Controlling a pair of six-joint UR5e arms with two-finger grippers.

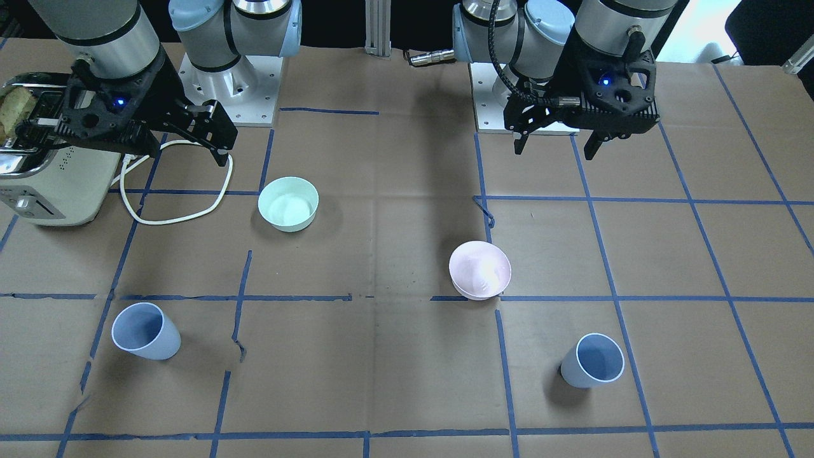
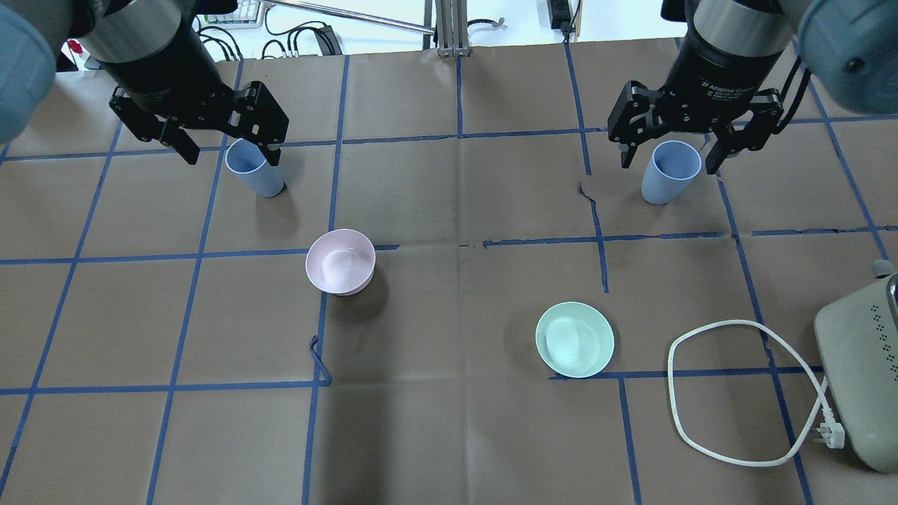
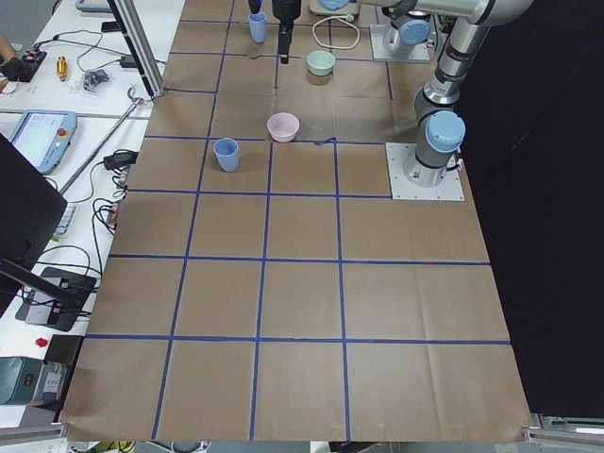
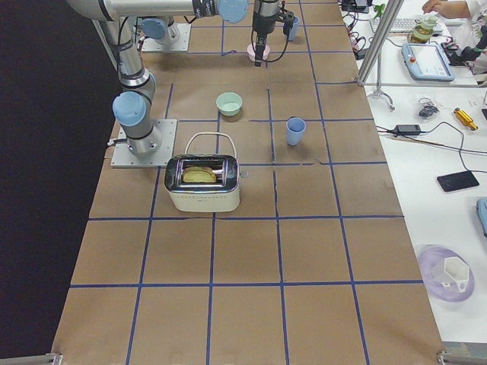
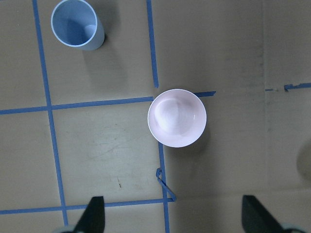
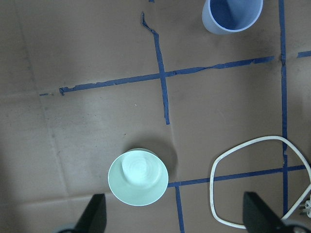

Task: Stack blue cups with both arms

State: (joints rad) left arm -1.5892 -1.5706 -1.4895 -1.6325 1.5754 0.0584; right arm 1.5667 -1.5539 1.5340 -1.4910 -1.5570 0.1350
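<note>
Two blue cups stand upright and far apart on the paper-covered table. One cup [image 2: 254,168] [image 1: 598,361] is on my left side and shows at the top left of the left wrist view [image 5: 75,24]. The other cup [image 2: 670,172] [image 1: 146,331] is on my right side and shows at the top of the right wrist view [image 6: 232,14]. My left gripper [image 2: 231,149] [image 1: 554,151] [image 5: 175,218] is open, empty and high above the table. My right gripper [image 2: 670,161] [image 1: 187,152] [image 6: 175,218] is also open, empty and high up.
A pink bowl [image 2: 340,261] [image 5: 176,118] sits left of centre, a green bowl [image 2: 575,339] [image 6: 138,177] right of centre. A toaster [image 2: 859,379] [image 4: 204,182] holding bread stands at the right edge, with its white cord [image 2: 736,393] looped on the table.
</note>
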